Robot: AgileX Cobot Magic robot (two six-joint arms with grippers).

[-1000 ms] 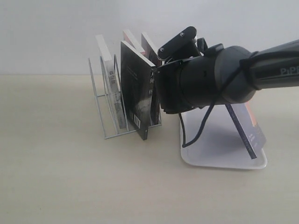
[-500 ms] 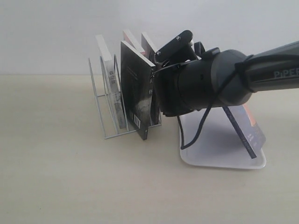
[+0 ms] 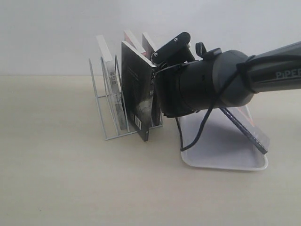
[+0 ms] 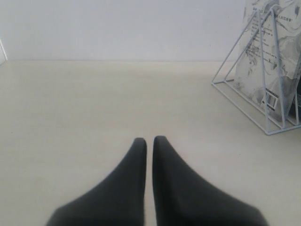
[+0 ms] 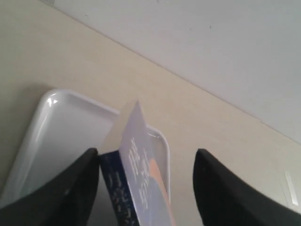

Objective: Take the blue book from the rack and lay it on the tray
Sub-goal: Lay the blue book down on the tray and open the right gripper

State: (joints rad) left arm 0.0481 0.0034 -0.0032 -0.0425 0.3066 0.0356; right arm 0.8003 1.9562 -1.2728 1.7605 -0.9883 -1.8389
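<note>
A pale cream table point(image 3: 56, 179) fills the foreground under a plain white wall. Nearest the exterior camera, the bulky black right arm reaches in from the right, above one white tray point(image 3: 221, 165). The one blue book point(image 3: 251, 132) is out of the rack and slants steeply over that tray. Its lower edge seems to sit at the right-hand rim and its top leans back toward the arm. In the right wrist view the right gripper point(image 5: 146, 157) has its jaws set wide, with the book propped against just one finger point(image 5: 70, 188) and not squeezed. To finish well, that finger should probably sink slowly so the book tips flat onto the tray floor rather than dropping. The lower edge could slip over the rim, so it needs watching. Just behind and left of the tray stands one white wire rack point(image 3: 97, 96). It appears to hold four books: a black-covered book point(image 3: 136, 99) in front, a white one at the left, and two more whose tops show behind. The left gripper point(image 4: 149, 141), unseen in the exterior view, hovers low over bare table near the rack, its fingers almost together and gripping nothing
</note>
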